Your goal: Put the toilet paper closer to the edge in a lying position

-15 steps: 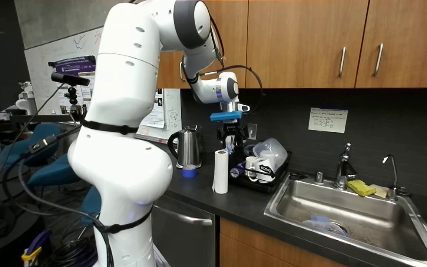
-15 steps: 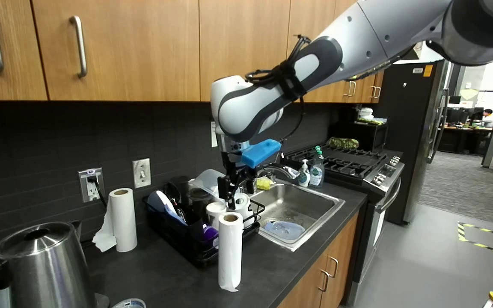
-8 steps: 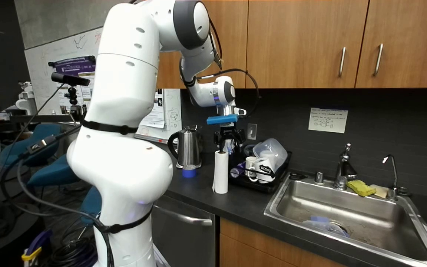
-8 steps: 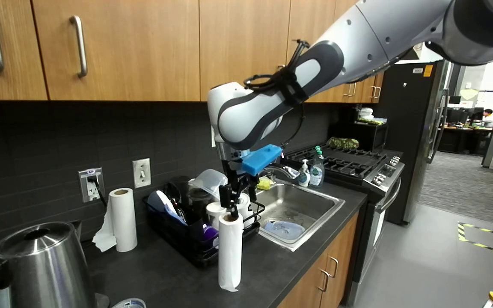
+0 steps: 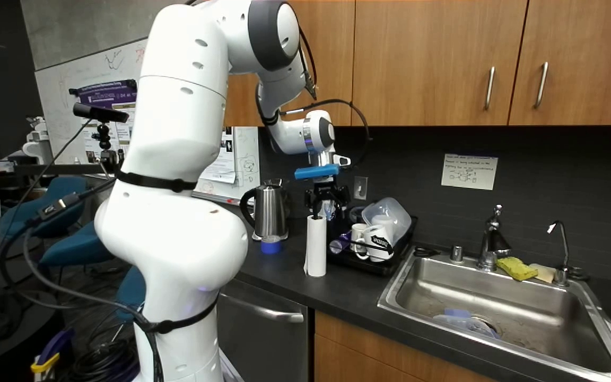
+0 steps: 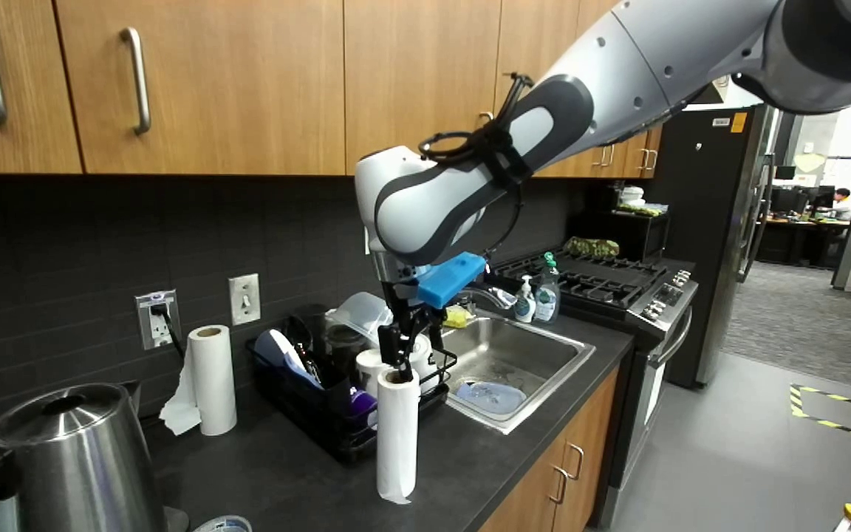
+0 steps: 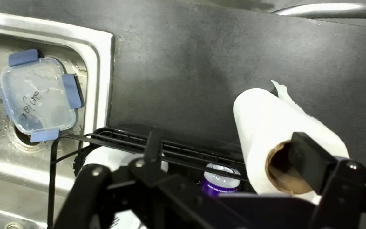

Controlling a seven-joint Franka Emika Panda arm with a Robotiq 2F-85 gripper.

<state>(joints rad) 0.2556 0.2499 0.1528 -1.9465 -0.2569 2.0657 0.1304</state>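
The toilet paper, a slim white roll, stands upright on the black countertop in both exterior views (image 5: 316,246) (image 6: 397,443). In the wrist view the roll (image 7: 265,121) shows its brown open tube. My gripper (image 6: 422,351) is open above it and also shows in the other exterior view (image 5: 328,206). In the wrist view (image 7: 230,148), one finger is at the mouth of the tube; how deep it sits I cannot tell. The other finger hangs over the dish rack. The countertop's front edge (image 6: 544,441) runs a short way from the roll.
A black dish rack (image 6: 307,425) with mugs and containers stands close beside the roll. A steel sink (image 5: 496,307) lies beyond the rack. The steel jug (image 5: 271,212), a blue-capped jar (image 5: 271,246) and a second white roll (image 6: 213,380) by the wall stand on the counter.
My gripper has come down and shifted toward the roll, so one finger now meets its top opening. The latest half second shows only slight motion. The roll has not moved.
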